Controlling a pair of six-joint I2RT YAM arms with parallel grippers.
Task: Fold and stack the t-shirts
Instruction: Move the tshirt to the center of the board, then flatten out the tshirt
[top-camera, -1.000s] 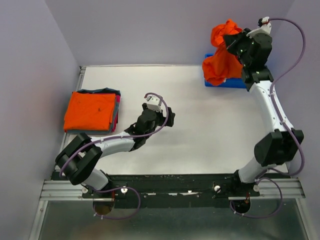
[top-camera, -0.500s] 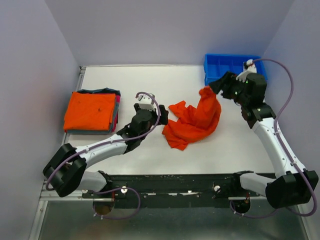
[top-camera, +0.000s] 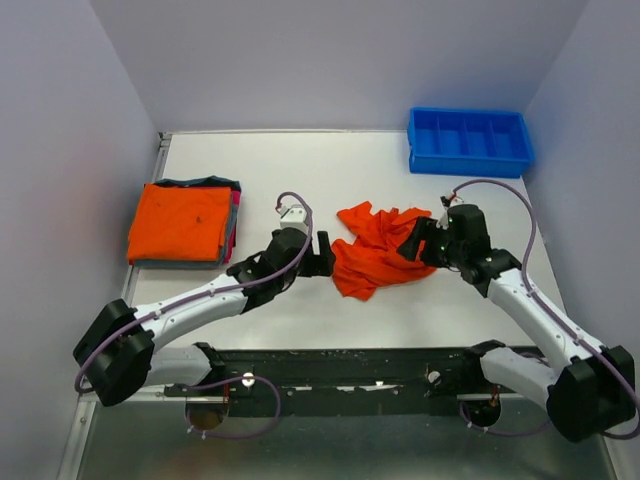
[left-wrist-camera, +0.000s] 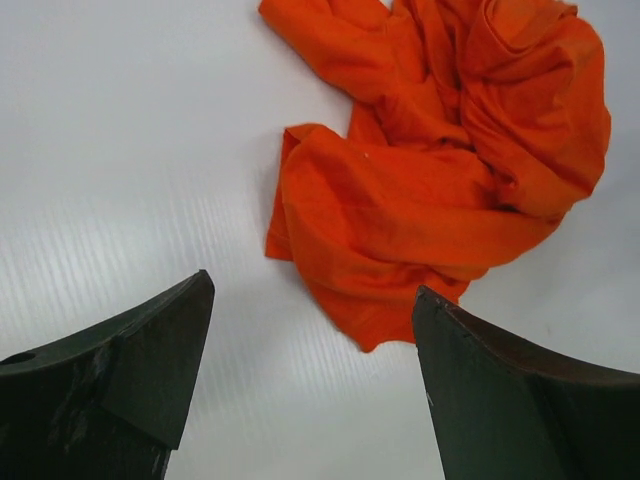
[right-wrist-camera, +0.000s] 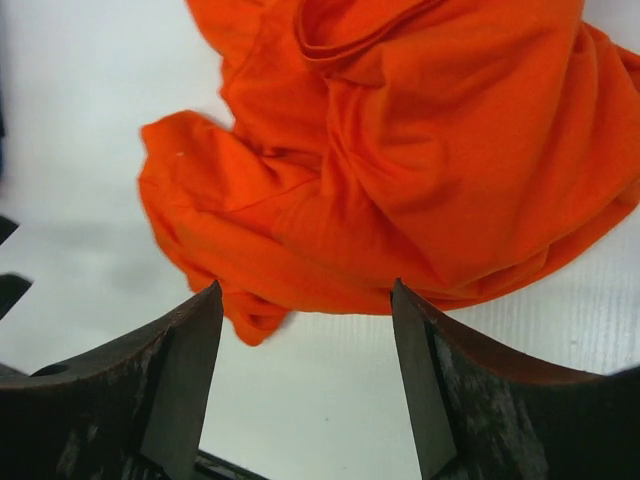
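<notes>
On the smooth white table (top-camera: 250, 160), between my left gripper (top-camera: 320, 263) and right gripper (top-camera: 414, 245), a soft orange t-shirt (top-camera: 375, 255) lay in a wrinkly lump. Both black grippers were wide open, holding nothing.

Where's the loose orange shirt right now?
In the top view, the crumpled orange t-shirt lies on the table between the left pincer and right pincer, right of the folded stack.

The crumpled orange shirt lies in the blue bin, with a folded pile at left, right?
No: the top view shows the crumpled orange shirt on the table, outside the blue bin. The folded pile is at left.
</notes>
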